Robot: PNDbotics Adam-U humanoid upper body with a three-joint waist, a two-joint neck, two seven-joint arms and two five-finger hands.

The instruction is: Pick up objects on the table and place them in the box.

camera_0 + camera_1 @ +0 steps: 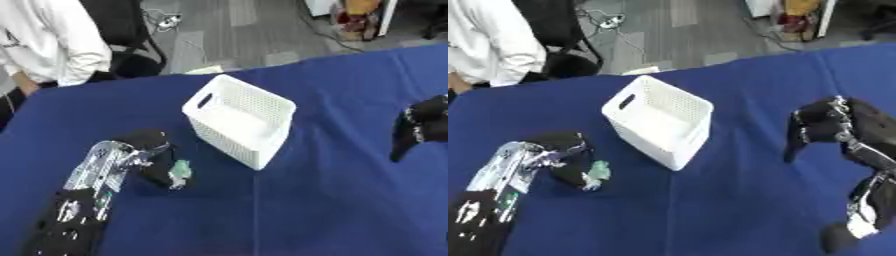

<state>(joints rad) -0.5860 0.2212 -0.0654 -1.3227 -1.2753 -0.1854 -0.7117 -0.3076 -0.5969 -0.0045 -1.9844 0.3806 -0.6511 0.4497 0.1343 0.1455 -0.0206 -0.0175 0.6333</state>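
A white perforated box [241,120] stands on the blue table [332,200], a little left of centre. My left hand [156,155] is low on the table just left of the box, its fingers open beside a small pale green and white object [180,172]. What the object is I cannot make out. My right hand [826,125] hovers over the right side of the table, well away from the box, with its fingers curled and nothing visible in them.
Beyond the table's far edge a person in white [44,40] sits at the upper left beside a black chair [127,30]. Cables and boxes lie on the grey floor behind.
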